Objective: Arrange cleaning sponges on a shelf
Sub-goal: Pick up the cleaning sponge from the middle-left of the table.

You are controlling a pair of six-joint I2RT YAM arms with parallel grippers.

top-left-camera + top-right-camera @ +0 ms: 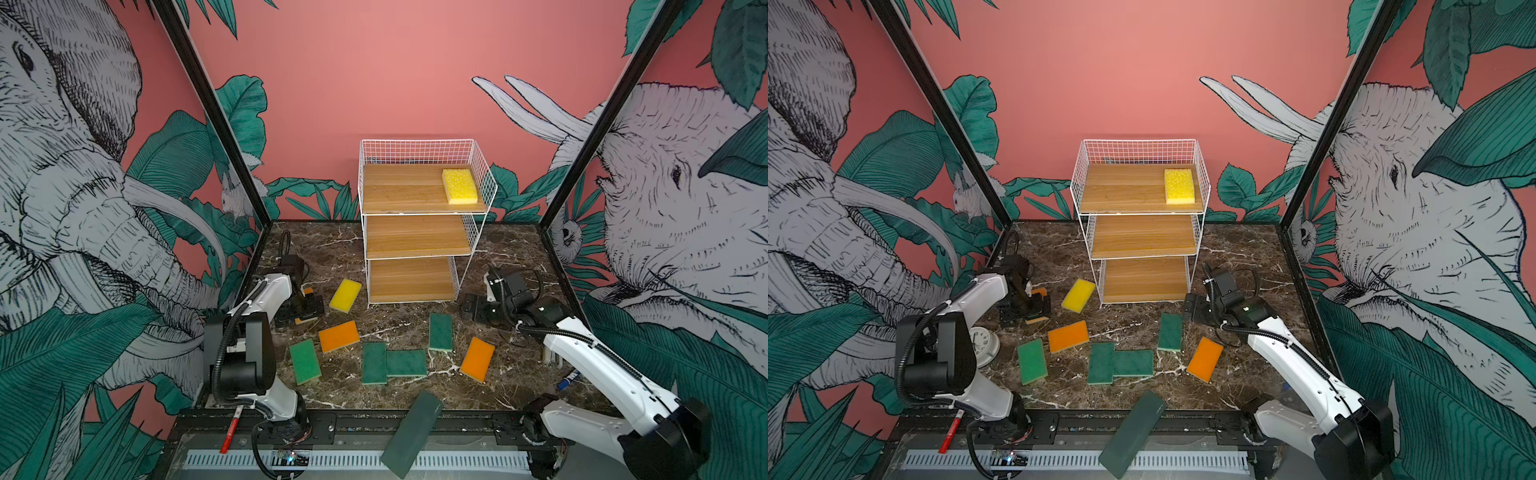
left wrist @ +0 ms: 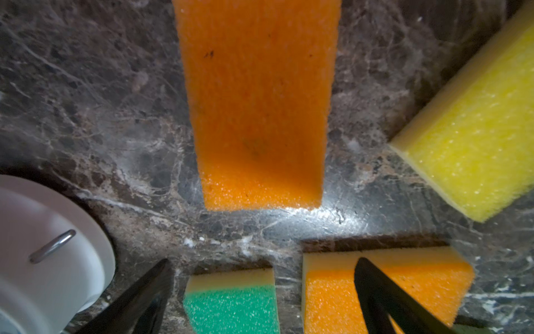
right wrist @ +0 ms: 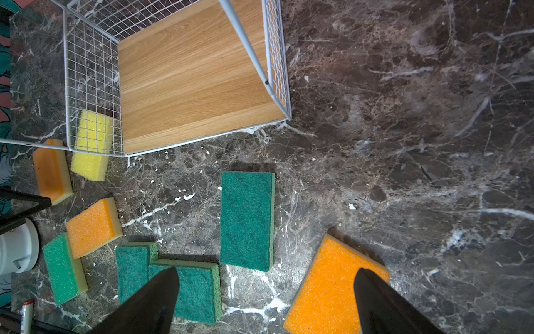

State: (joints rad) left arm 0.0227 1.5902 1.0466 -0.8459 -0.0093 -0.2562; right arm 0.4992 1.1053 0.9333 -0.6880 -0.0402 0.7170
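I am holding my left claw spread wide directly above a flat orange rectangular foam sponge, gripping nothing. My right claw is hanging equally wide, with the white wire-grid shelf of three wooden boards standing just ahead of it, one yellow rectangular sponge lying on its top board.

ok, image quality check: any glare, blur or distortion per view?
Left wrist: bright glare on the marble table below the orange sponge, whose far end is soft. Right wrist: sharp, with hard shadows beside the green sponge. Both top views: wide-angle bending at the edges, shelf clear.
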